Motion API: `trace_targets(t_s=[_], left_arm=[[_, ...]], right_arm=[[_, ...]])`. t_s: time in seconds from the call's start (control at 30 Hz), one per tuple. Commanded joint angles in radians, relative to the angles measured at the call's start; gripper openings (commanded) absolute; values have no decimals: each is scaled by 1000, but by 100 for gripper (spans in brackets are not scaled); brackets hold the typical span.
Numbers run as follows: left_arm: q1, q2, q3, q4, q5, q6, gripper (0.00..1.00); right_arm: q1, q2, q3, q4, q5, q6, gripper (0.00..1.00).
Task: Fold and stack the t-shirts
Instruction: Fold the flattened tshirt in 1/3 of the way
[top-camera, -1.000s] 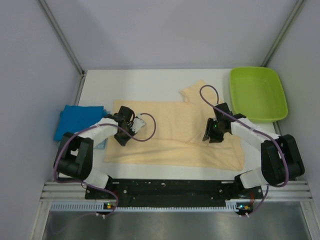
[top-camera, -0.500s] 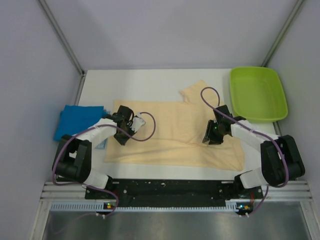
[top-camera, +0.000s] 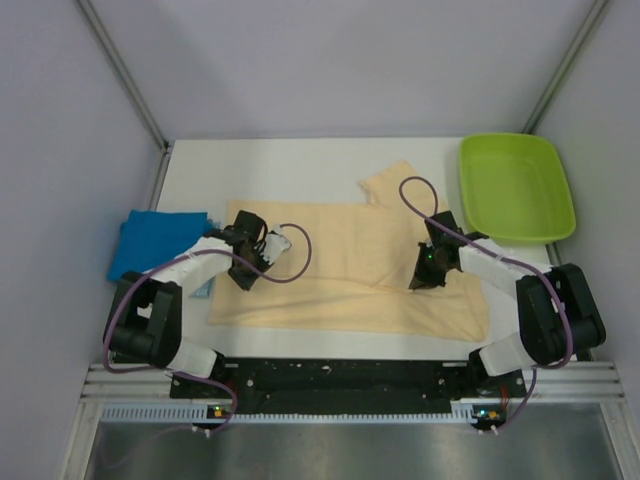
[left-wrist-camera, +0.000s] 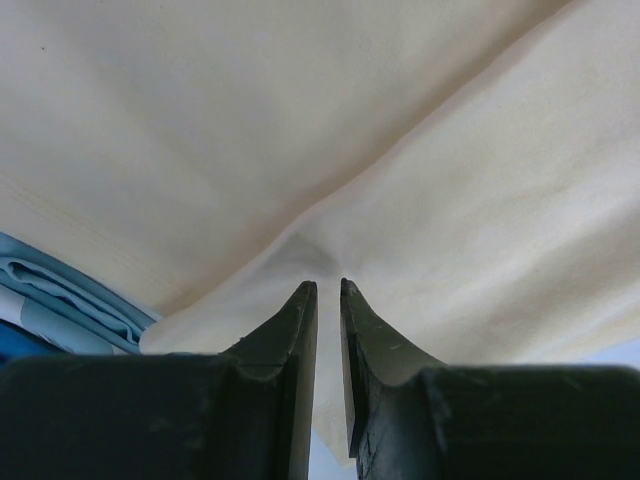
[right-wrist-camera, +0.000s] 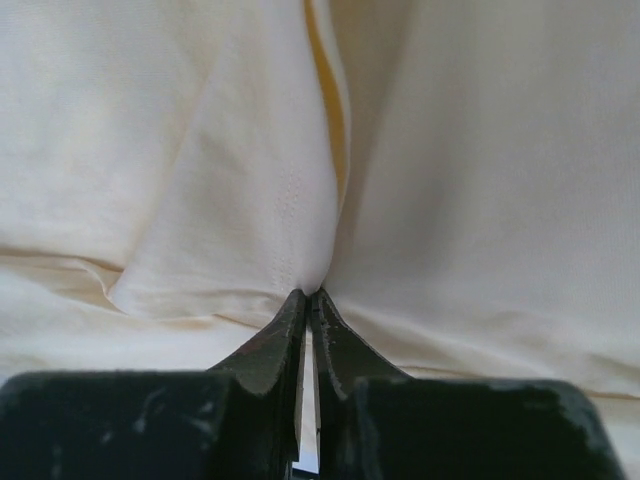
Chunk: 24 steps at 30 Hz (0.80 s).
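**A:** A white table (top-camera: 260, 170) is sitting between pale grey walls in the overhead view. What is lying on it?

**B:** A pale peach-cream cloth t-shirt (top-camera: 340, 275) is lying spread flat across the middle. A bright blue cloth t-shirt (top-camera: 150, 240), folded square, is resting at the left edge, just beside it. A lime-green plastic tray (top-camera: 515, 190) is sitting at the far right. The left gripper (top-camera: 243, 280) is pressing down near the peach shirt's left end, and the right gripper (top-camera: 421, 283) is pressing down toward its right end.

**A:** And the left wrist camera?

**B:** The left gripper (left-wrist-camera: 324, 292) is poised at a small ridge of peach cloth. Its jaws are nearly together, and the fabric is lying loose beneath the tips. Blue folds are showing at the lower left.

**A:** The right wrist?

**B:** The right gripper (right-wrist-camera: 308, 297) is clamping a tuck of the same shirt. Its jaws are closed, and creases are running up from them.

**A:** So which step is this?

**B:** I'd judge they are taking hold for a fold of the peach shirt, with the blue one already folded. The next move is probably calling for the right arm to pull its part of the cloth toward the far side without letting its pinch slip. After folding, the shirts need stacking.
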Motion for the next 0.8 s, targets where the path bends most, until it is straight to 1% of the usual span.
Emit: trace_targets(t_s=[0.0, 0.2, 0.37, 0.43, 0.57, 0.6, 0.7, 0.77], left_arm=[[4, -33, -4, 1, 17, 10, 20], [4, -29, -1, 0, 16, 13, 20], [4, -21, 2, 1, 3, 12, 20], [4, -17, 5, 0, 3, 10, 20], [4, -10, 13, -3, 2, 7, 20], [4, -10, 14, -3, -30, 7, 20], [7, -10, 10, -3, -38, 7, 21], [10, -7, 8, -3, -43, 5, 21]], right_arm=[[12, -29, 12, 23, 4, -1, 0], [10, -40, 41, -14, 6, -26, 0], [27, -61, 159, -97, 58, -76, 0], [47, -50, 203, -106, 56, -90, 0], [70, 35, 288, -103, 35, -118, 0], [75, 60, 314, -101, 33, -125, 0], [85, 132, 400, -85, 27, -158, 0], [89, 205, 455, -85, 9, -174, 0]])
